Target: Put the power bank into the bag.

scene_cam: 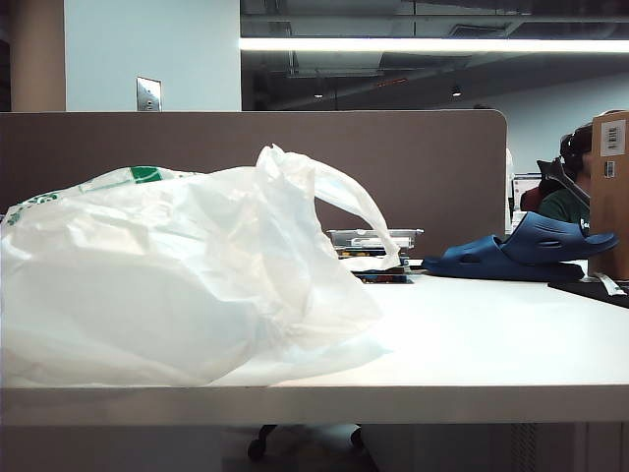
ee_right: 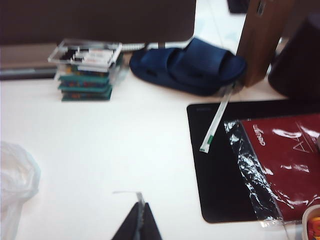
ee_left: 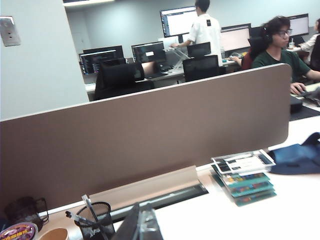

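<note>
Office: brown partition (scene_cam: 413, 167), ceiling striplight (scene_cam: 432, 44)

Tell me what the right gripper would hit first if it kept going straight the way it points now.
Judging from its wrist view, the right gripper, jaws shut, points low across bare white table. It would probably meet that tabletop first; the blue clog lies farther on. Depth is unclear.

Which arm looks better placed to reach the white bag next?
Right, probably: the right gripper, shut, has the bag beside it in its view; the left gripper, also shut, faces the partition, with no bag in sight.
</note>
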Robot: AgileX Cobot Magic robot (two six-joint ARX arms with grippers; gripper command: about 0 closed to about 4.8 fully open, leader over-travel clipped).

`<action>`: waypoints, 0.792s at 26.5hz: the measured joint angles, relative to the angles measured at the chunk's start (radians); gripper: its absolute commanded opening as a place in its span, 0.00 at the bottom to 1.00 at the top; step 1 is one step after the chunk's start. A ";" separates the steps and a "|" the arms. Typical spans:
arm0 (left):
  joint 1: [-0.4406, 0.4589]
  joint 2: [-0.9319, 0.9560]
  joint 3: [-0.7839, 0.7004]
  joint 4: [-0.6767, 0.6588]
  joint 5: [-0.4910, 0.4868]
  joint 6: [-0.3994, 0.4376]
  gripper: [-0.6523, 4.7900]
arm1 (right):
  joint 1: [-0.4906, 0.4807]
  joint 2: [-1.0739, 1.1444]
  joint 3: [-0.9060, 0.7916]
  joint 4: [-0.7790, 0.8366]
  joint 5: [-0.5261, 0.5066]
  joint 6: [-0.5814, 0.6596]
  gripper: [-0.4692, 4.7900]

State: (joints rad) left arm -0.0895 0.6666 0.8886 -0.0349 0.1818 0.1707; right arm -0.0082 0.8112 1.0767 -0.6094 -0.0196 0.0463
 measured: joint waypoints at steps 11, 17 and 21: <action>0.001 -0.191 -0.193 -0.067 -0.009 0.001 0.11 | 0.000 -0.229 -0.315 0.134 -0.002 0.014 0.08; 0.002 -0.325 -0.333 -0.050 -0.010 0.000 0.11 | 0.012 -0.359 -0.457 0.235 -0.006 0.041 0.08; 0.001 -0.437 -0.444 -0.057 -0.009 -0.027 0.11 | 0.014 -0.489 -0.591 0.183 -0.005 0.055 0.08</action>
State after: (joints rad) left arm -0.0883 0.2295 0.4446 -0.0917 0.1726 0.1440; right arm 0.0063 0.3218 0.4858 -0.4267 -0.0246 0.1013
